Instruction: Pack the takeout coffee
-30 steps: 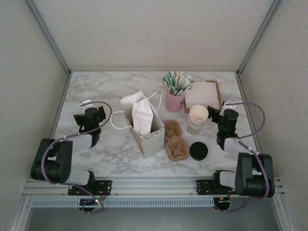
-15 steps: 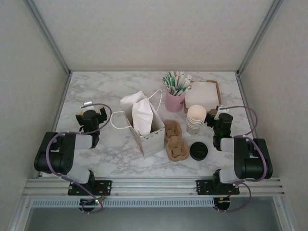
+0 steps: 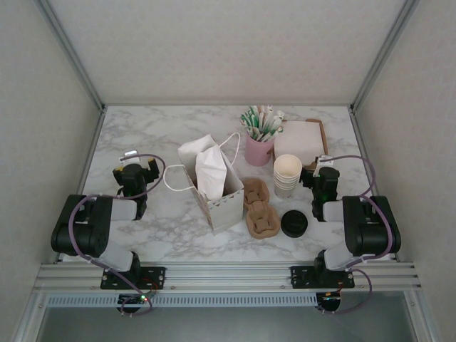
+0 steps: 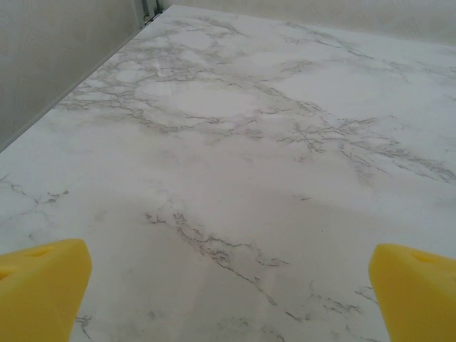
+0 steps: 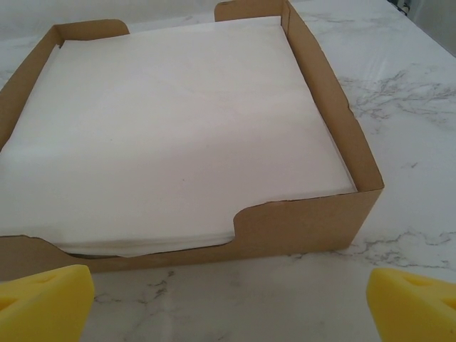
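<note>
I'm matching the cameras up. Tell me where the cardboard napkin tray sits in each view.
Top external: napkin tray at far right, behind the cup stack.
Right wrist: napkin tray across the upper frame, just beyond the open right gripper.
Left wrist: marble tabletop ahead of the open left gripper.
Shared landmark: the marble tabletop.

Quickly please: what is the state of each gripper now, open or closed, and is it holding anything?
Left gripper: open, holding nothing.
Right gripper: open, holding nothing.
</note>
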